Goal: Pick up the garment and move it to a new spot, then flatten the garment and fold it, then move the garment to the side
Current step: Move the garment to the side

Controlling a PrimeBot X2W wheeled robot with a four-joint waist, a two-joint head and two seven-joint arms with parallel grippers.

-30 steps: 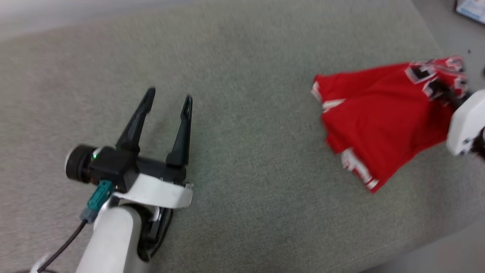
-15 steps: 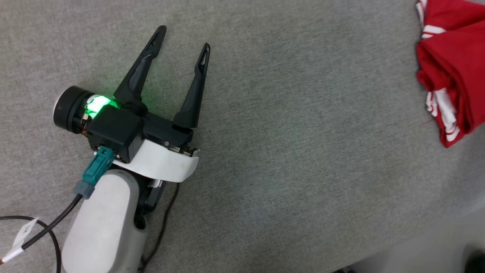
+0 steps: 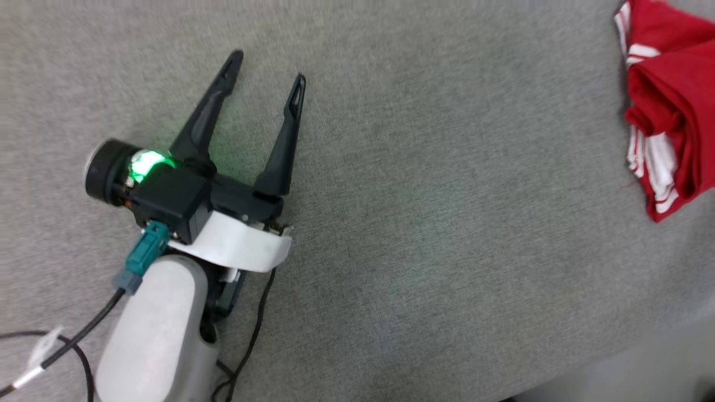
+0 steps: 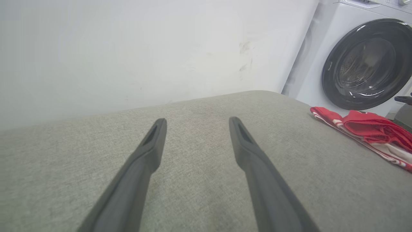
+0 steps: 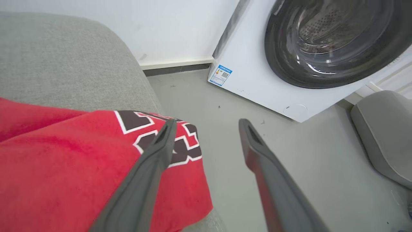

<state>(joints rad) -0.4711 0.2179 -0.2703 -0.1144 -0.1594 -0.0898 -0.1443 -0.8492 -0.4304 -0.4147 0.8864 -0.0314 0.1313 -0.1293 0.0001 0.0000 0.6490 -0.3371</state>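
Grey cushion [image 3: 424, 223] bears the garment [image 3: 670, 100] near a washing machine [image 5: 257, 87]; left claw [image 3: 268, 66] and right claw [image 5: 207, 122] gape empty.

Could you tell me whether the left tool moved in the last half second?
Yes: the left tool moved relative to the resting garment; the camera shifted too.

Home laundry room — front-loading washing machine [image 4: 365, 64]
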